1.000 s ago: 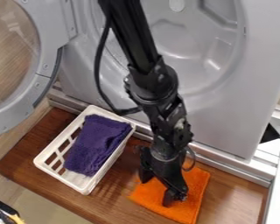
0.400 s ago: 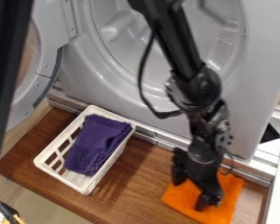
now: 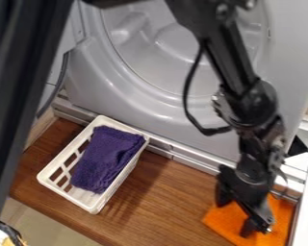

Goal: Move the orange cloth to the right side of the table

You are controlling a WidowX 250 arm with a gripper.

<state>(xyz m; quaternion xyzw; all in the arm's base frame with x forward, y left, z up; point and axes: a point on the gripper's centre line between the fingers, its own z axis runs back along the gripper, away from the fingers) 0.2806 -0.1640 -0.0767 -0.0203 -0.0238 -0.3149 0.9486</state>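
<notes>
Looks all but done, with the orange cloth [image 3: 281, 226] lying by the near right corner of the tabletop [image 3: 173, 204]. Leaves perhaps only lifting the gripper [image 3: 245, 222] off the cloth; its fingers are parted.

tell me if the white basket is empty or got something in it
Not empty: the white basket has a purple cloth lying inside it, covering much of its bottom.
</notes>
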